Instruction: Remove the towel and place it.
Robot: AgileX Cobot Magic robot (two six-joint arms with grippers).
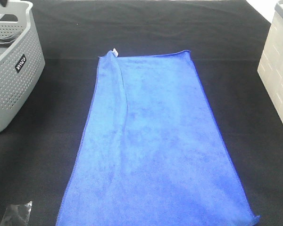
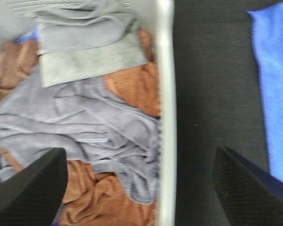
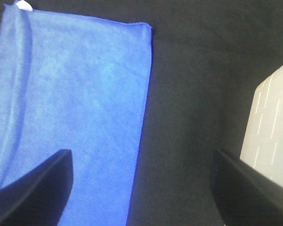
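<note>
Royal-blue rectangular microfibre towel (image 1: pixel 155 146) lies flat, both grippers spread wide, empty.
Left gripper (image 2: pixel 139 188) hovers over the grey perforated plastic basket (image 1: pixel 14 70) at ten o'clock: lift clear; right gripper (image 3: pixel 141 188), stay off the hem.

The big bright blue soft cloth towel (image 3: pixel 70 103) lies flat on the black table cover (image 3: pixel 193 94), with a tiny white tag (image 3: pixel 23 5) at its far corner. The right gripper (image 3: pixel 141 188) has its two black fingers (image 3: pixel 33 188) spread wide apart with nothing between them. One finger is over the towel, and the other is near a white plastic box (image 3: pixel 271 136).
</note>
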